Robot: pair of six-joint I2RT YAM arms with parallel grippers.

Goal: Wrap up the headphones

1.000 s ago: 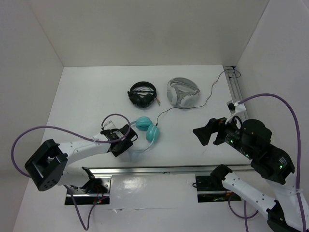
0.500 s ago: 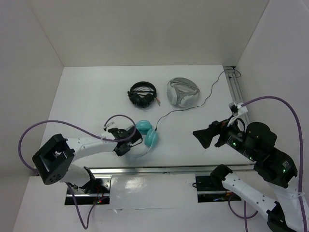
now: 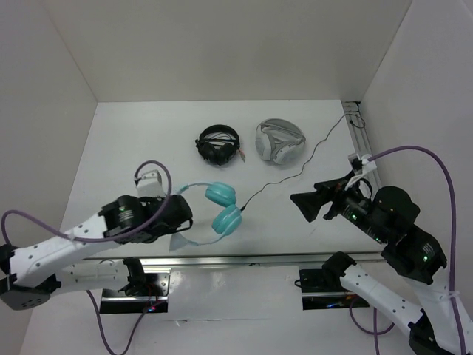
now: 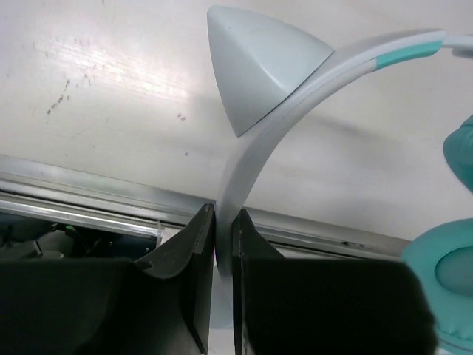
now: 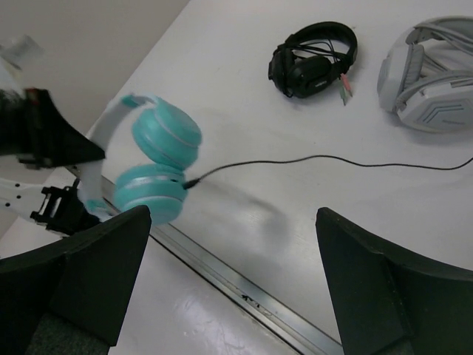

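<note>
Raised within the last second, the left arm has carried the headphones (image 3: 224,209) with it. The left gripper (image 3: 176,222), whose jaws stood apart beside the band a moment ago, is now pressed together on the pale headband (image 4: 255,148). It pinches the band low on its curve, just under one cat-ear point. The pinch sits right above the metal rail (image 3: 259,259) at the near edge of the counter (image 3: 133,148), toward the rail's left end.

Just beyond the rail, the two teal ear cups (image 5: 151,159) stand stacked one over the other. They appear to be lifted off the surface, though the overhead view does not settle that. Holding the stiff band looks meant to leave the cups and the lead free for winding.

At the rail's right end the right gripper (image 3: 299,203) hovers with its jaws spread wide and nothing between them. It points toward the thin black cable (image 3: 310,157) and has barely shifted. It seems poised to take up that cable.

Running from the lower cup, the cable lies straighter than it did, its earlier slack loop drawn out toward the far right corner.

Farthest from the rail, the black headphones (image 3: 219,144) and the grey-white headphones (image 3: 279,140) lie side by side, unmoved.
</note>
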